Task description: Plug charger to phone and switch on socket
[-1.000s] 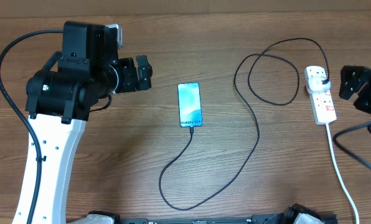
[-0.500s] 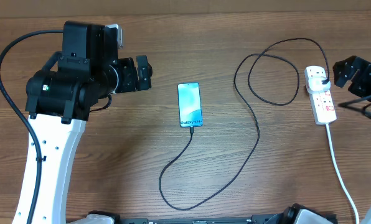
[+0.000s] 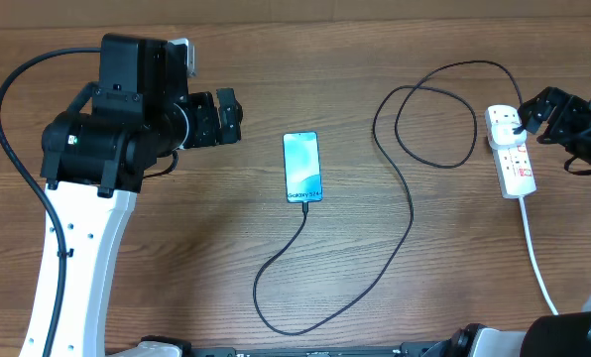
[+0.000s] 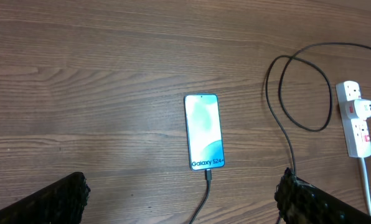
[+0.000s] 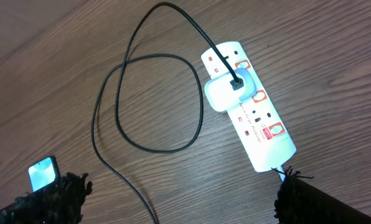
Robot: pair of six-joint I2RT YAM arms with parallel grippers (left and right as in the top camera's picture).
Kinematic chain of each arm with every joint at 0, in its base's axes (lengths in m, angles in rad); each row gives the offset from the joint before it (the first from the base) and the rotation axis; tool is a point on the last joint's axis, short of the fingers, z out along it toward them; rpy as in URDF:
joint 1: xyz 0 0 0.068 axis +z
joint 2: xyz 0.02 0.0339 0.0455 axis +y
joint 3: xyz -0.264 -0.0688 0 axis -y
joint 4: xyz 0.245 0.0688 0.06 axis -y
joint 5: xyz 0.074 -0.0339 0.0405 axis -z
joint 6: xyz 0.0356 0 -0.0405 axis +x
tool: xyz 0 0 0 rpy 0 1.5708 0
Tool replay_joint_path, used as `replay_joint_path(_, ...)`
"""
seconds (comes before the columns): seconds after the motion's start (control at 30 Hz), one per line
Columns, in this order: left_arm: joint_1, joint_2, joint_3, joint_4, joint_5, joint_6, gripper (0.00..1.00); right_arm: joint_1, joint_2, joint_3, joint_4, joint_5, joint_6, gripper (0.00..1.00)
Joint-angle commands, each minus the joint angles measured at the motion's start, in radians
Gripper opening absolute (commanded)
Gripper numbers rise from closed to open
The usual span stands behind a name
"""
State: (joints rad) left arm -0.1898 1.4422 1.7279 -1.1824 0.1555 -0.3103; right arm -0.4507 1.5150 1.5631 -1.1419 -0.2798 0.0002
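Note:
The phone [image 3: 302,167] lies flat mid-table with its cyan screen up; it also shows in the left wrist view [image 4: 204,130] and the right wrist view [image 5: 43,173]. The black charger cable [image 3: 411,213] runs from the phone's lower end, where its tip sits in the port [image 4: 208,176], and loops across to the socket, a white power strip [image 3: 514,159]. In the right wrist view the cable ends in a white adapter [image 5: 225,92] seated on the strip [image 5: 260,127]. My right gripper [image 3: 539,111] [image 5: 179,200] is open, just right of the strip. My left gripper [image 3: 228,115] [image 4: 184,200] is open, left of the phone.
The strip's white cord [image 3: 538,263] trails toward the table's front right. Red switches [image 5: 258,97] line the strip. The cable forms a loop [image 3: 434,114] between phone and strip and a bend near the front edge [image 3: 276,322]. The left arm's body [image 3: 97,139] covers the left side.
My right gripper has come in from the right edge toward the power strip's far end. The left arm, phone and cable have not moved.

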Motion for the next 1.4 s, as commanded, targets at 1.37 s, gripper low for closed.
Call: replay_joint_path(1.37, -0.007, -0.386, -0.245, 0.099, -0.166, 0.053, 1.00, 0.002, -0.001, 0.003, 0.006, 0.010, -0.008, 1.00)
